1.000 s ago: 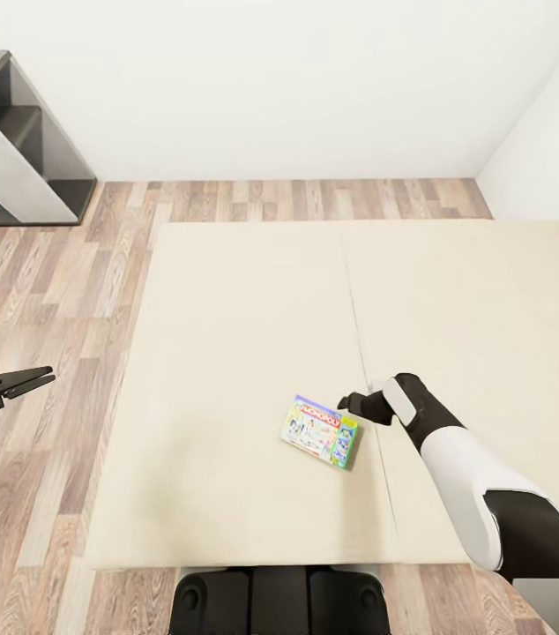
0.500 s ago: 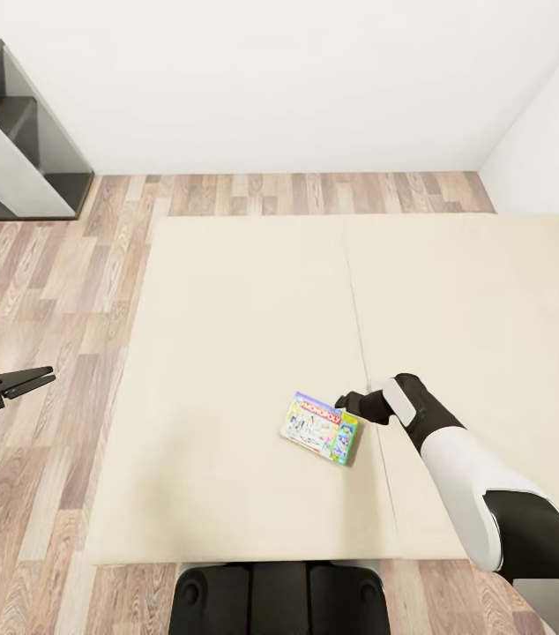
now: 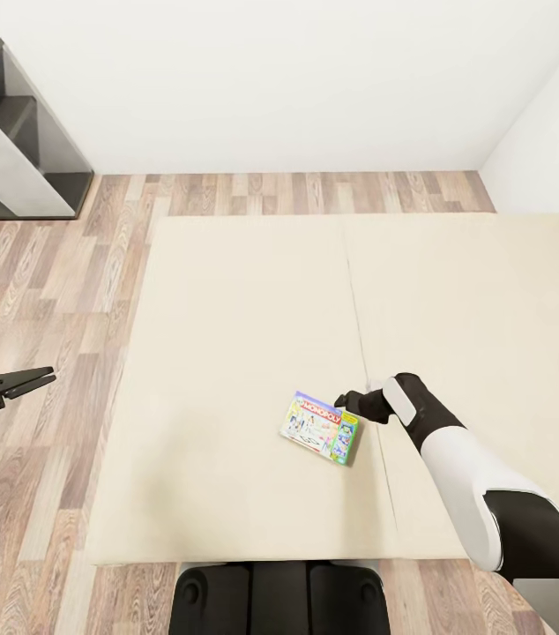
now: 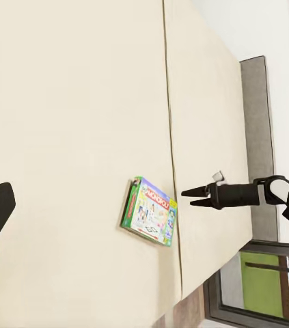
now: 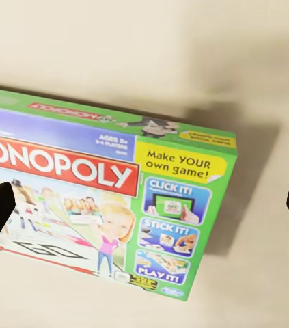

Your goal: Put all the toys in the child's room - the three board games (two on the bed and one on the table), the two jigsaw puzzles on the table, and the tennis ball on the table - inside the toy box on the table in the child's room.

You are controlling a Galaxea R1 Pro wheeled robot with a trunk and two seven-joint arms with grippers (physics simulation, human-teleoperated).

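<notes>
Nothing has shifted in the last half second. Game box (image 3: 320, 428) lies flat on the bed (image 3: 227, 353), near its front edge. Right gripper (image 3: 343, 403) hovers just beside the box's far right corner, fingers spread apart. Left gripper (image 3: 40, 378) hangs over the floor (image 3: 41, 291), fingers apart.

A wide beige bed (image 3: 244, 353) lies bare apart from one green-edged board game (image 3: 319, 428) lying flat near its front edge, with open mattress on every side. The right gripper (image 3: 343, 404) hovers just right of it. Wood floor (image 3: 41, 291) runs free along the left.
</notes>
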